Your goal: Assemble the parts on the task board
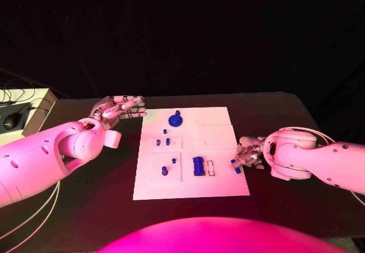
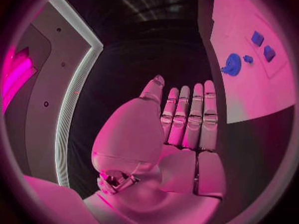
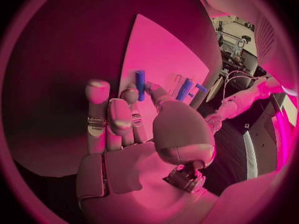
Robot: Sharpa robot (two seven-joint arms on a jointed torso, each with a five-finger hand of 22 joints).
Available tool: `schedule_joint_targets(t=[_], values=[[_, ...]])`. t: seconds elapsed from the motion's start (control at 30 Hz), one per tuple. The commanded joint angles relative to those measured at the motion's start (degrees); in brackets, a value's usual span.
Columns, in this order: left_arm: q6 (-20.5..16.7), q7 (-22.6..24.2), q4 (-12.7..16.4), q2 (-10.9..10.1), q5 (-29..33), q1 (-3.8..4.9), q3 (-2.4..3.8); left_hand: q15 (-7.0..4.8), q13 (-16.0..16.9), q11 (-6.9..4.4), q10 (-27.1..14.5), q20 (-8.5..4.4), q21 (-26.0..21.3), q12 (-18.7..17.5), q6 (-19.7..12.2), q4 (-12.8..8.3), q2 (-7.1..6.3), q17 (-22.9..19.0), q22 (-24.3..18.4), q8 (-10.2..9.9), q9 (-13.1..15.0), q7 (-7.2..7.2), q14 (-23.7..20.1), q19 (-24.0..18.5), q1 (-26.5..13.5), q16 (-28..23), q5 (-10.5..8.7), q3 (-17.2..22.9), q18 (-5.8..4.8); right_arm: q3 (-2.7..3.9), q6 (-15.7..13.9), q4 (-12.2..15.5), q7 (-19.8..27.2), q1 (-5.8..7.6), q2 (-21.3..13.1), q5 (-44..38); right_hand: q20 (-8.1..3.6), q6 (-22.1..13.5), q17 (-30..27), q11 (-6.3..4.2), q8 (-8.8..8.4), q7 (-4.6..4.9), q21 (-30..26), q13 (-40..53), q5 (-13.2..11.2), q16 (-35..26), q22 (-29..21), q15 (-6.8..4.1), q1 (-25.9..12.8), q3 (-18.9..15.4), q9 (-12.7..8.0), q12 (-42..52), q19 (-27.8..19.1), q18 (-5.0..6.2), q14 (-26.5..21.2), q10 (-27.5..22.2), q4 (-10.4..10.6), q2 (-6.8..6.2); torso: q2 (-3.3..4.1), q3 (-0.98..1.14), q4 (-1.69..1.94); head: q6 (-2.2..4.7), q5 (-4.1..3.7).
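The white task board (image 1: 217, 132) lies in the middle of the table. On it are a round blue part (image 1: 175, 120) near the far edge, three small blue pieces (image 1: 158, 142) below it, a blue piece (image 1: 165, 170) in a recessed plate, and a longer blue block (image 1: 198, 165). My right hand (image 1: 249, 153) is at the board's right edge and pinches a small blue peg (image 3: 140, 83) between thumb and a finger; the peg (image 1: 237, 166) hangs just over the edge. My left hand (image 1: 120, 109) hovers off the board's far left corner, fingers straight and holding nothing. The left wrist view shows the board (image 2: 249, 92) and round part (image 2: 231, 64).
A pale box (image 1: 38, 113) with cables and a dark mouse (image 1: 10, 122) stands off the table's left side. Bare black table (image 1: 274, 113) surrounds the board on all sides.
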Motion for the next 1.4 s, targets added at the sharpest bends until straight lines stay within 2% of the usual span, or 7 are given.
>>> schedule_joint_targets(t=[0.03, 0.3, 0.4, 0.63, 0.83, 1.0, 1.4], values=[[0.61, 0.33, 0.13, 0.04, 0.17, -0.01, 0.02, -0.19, -0.05, 0.03, 0.16, -0.17, -0.21, -0.12, -0.07, 0.36, 0.59, 0.06, 0.0, -0.12, -0.03, -0.04, -0.01, -0.32, -0.21, -0.14, -0.05, -0.08, -0.02, -0.2, -1.13, 0.28, -0.07, 0.27, 0.08, 5.82, 0.14, -0.21, 0.07, -0.67, 0.16, -0.33, 0.29, -0.01, 0.3, -0.25, 4.33, 0.2, -0.42, 6.95, -10.58, -0.12, -0.01, 0.25, 0.11, 0.0, -7.21, -0.01, -0.04, -0.05, 0.01, 0.01, 0.01], [0.64, 0.35, 0.12, 0.09, 0.17, -0.01, 0.02, -0.19, -0.05, 0.03, 0.16, -0.17, -0.21, -0.12, -0.07, 0.36, 0.59, 0.06, 0.0, -0.12, -0.03, -0.04, -0.01, -0.32, -0.21, -0.14, -0.05, -0.08, -0.02, -0.14, -2.5, 1.3, -0.09, 1.62, -0.08, 9.14, 0.05, -0.37, 0.14, -0.74, 0.52, -0.44, 0.5, -0.05, 0.35, -0.33, 4.33, 0.13, -0.64, 6.73, -9.77, -0.06, -0.01, 0.18, 0.12, 0.08, -7.21, -0.16, -0.05, -0.07, 0.01, 0.01, 0.13], [0.66, 0.37, 0.14, 0.1, 0.17, -0.01, 0.02, -0.2, -0.05, 0.01, 0.18, -0.17, -0.2, -0.12, -0.05, 0.35, 0.6, 0.06, 0.0, -0.13, -0.03, -0.07, 0.01, -0.3, -0.11, -0.14, -0.03, -0.02, -0.01, -0.12, -3.91, 1.98, -0.07, 2.07, -0.02, 10.35, 0.06, -0.07, 0.18, -0.77, 0.6, -0.55, 0.49, 0.0, 0.95, -0.32, 4.33, 0.13, -1.46, 6.14, -9.76, 0.02, 0.01, 0.19, 0.15, 0.03, -6.79, -0.79, -0.06, -0.07, 0.02, 0.01, 0.16], [0.68, 0.4, 0.15, 0.09, 0.17, -0.01, 0.02, -0.21, -0.06, 0.0, 0.18, -0.17, -0.21, -0.13, -0.03, 0.36, 0.65, 0.06, 0.0, -0.13, -0.03, -0.08, 0.02, -0.31, -0.08, -0.14, -0.03, 0.05, -0.02, -0.11, -6.39, 2.48, -0.1, 2.36, 0.76, 13.24, 0.0, 0.05, 0.21, -0.86, 0.87, -0.69, 0.59, 0.05, 1.47, -0.33, 4.34, 0.06, -1.57, 6.06, -9.51, 0.13, 0.05, 0.16, 0.18, 0.12, -6.69, -0.99, -0.07, -0.07, 0.0, 0.01, 0.24], [0.8, 0.42, 0.17, 0.21, 0.17, -0.01, 0.02, -0.22, -0.05, -0.01, 0.19, -0.17, -0.21, -0.12, -0.02, 0.32, 0.66, 0.06, 0.0, -0.12, -0.03, -0.1, 0.02, -0.32, 0.0, -0.15, -0.03, 0.12, -0.02, -0.16, -6.92, 1.6, -0.1, 2.29, 2.73, 15.23, -0.01, 0.06, 0.24, -0.89, 1.0, -0.74, 0.7, 0.09, 1.52, -0.32, 4.36, 0.03, -1.64, 6.0, -9.38, 0.21, 0.06, 0.14, 0.19, 0.19, -6.58, -0.99, -0.05, -0.09, 0.01, 0.01, 0.28], [0.84, 0.4, 0.27, 0.21, 0.17, -0.01, 0.02, -0.21, -0.06, 0.01, 0.18, -0.17, -0.21, -0.13, -0.03, 0.37, 0.63, 0.06, -0.01, -0.13, -0.04, -0.06, 0.02, -0.33, -0.07, -0.14, -0.03, 0.13, -0.02, -0.3, -6.42, 0.68, -0.15, 1.7, 4.27, 16.21, -0.03, -0.04, 0.18, -0.87, 1.08, -0.72, 0.61, 0.12, 1.45, -0.38, 4.34, 0.04, -1.76, 5.83, -9.28, 0.25, 0.04, 0.12, 0.17, 0.18, -6.43, -0.97, -0.01, -0.07, 0.04, 0.01, 0.39], [0.89, 0.39, 0.32, 0.15, 0.17, -0.01, 0.02, -0.2, -0.06, 0.01, 0.17, -0.17, -0.21, -0.13, -0.04, 0.36, 0.57, 0.05, 0.0, -0.13, -0.03, -0.09, 0.01, -0.33, -0.05, -0.14, -0.04, 0.18, -0.02, -0.37, -5.69, -0.48, -0.29, 0.91, 6.14, 16.45, -0.03, -0.13, 0.17, -0.87, 1.2, -0.73, 0.48, 0.14, 1.32, -0.43, 4.31, 0.04, -2.05, 5.39, -9.17, 0.3, 0.02, 0.11, 0.19, 0.15, -5.97, -0.85, -0.02, -0.03, -0.02, 0.01, 0.61]])
